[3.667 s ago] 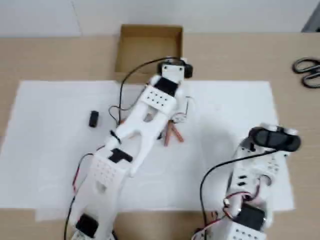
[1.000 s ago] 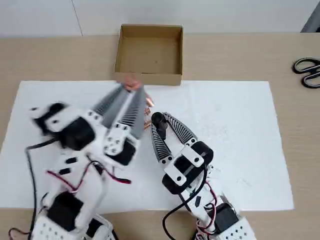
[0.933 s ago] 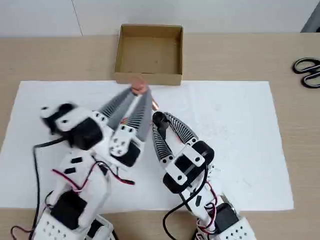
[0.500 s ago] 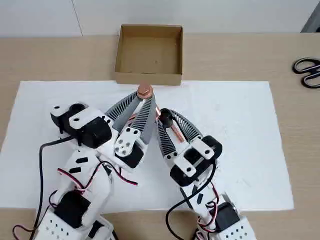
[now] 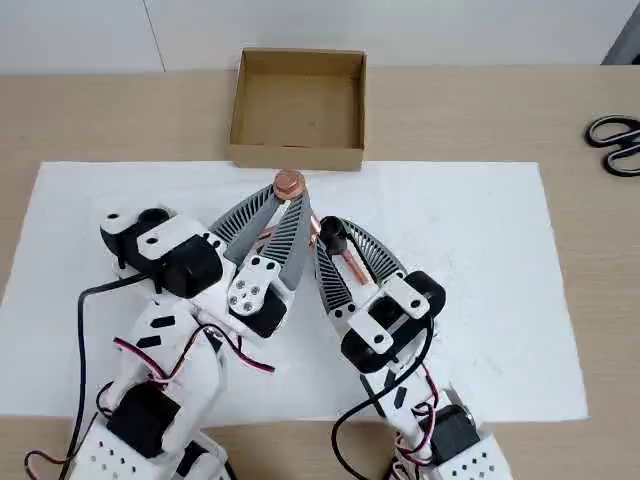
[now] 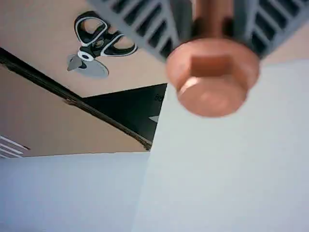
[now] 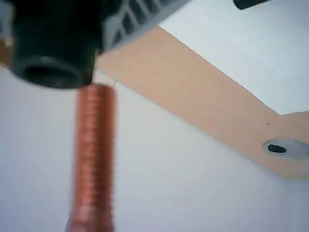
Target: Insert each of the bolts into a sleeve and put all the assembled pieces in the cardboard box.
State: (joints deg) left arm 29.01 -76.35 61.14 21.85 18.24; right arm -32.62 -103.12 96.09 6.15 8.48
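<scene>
My left gripper (image 5: 288, 192) is shut on a copper bolt (image 5: 289, 183), its hex head up, just in front of the cardboard box (image 5: 296, 157). In the left wrist view the bolt's head (image 6: 212, 77) sits between the grey fingers (image 6: 145, 26). My right gripper (image 5: 330, 236) stands close beside it, shut on a black sleeve (image 5: 332, 238). The right wrist view shows the sleeve's open end (image 7: 50, 53) with a threaded copper bolt (image 7: 94, 154) close to it. A second bolt (image 5: 350, 266) shows between the right fingers from above.
A white paper sheet (image 5: 480, 260) covers the wooden table. The open box is empty. Scissors (image 5: 615, 145) lie at the far right edge and also appear in the left wrist view as scissors (image 6: 99, 38). A small dark object (image 7: 251, 4) lies on the paper.
The left arm swung right and up with the bolt until its head came beside the sleeve. The right gripper shifted slightly right. Little has moved in the last half second.
</scene>
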